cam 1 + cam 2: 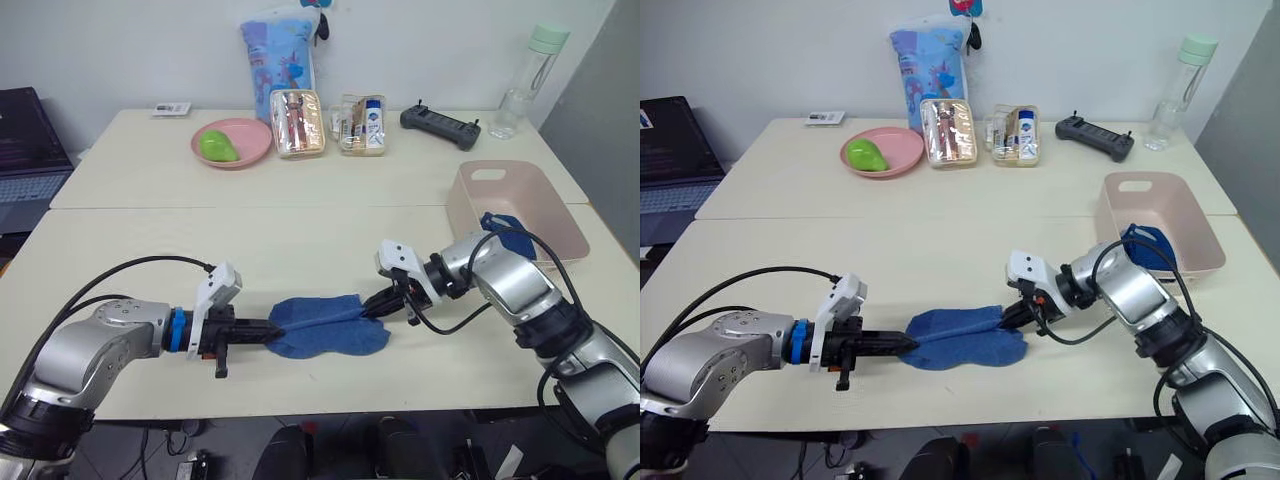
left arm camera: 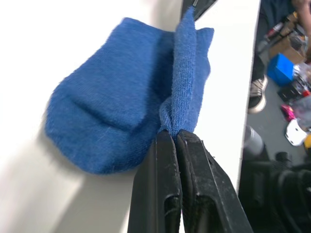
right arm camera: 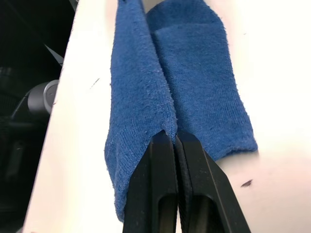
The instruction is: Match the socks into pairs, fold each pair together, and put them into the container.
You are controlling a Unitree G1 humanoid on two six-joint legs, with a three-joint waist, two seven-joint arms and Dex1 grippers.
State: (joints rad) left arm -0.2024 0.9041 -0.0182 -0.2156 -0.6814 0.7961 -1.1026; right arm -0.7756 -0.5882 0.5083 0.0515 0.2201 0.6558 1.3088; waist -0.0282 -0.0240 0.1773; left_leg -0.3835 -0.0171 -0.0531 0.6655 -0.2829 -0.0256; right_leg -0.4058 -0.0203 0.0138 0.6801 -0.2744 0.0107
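A medium blue sock (image 1: 330, 327) lies near the table's front edge, its upper layer pulled taut between both grippers. My left gripper (image 1: 272, 328) is shut on the sock's left end (image 2: 171, 127). My right gripper (image 1: 372, 308) is shut on its right end (image 3: 167, 130). The pale pink container (image 1: 516, 206) stands at the right of the table, with a darker blue sock (image 1: 508, 234) inside it near the front wall.
Along the back stand a pink plate (image 1: 232, 142) with a green object, two clear pouches (image 1: 298, 122), a black controller (image 1: 440, 124), a tall printed bag (image 1: 280, 55) and a clear bottle (image 1: 528, 80). A laptop (image 1: 28, 160) sits at the far left.
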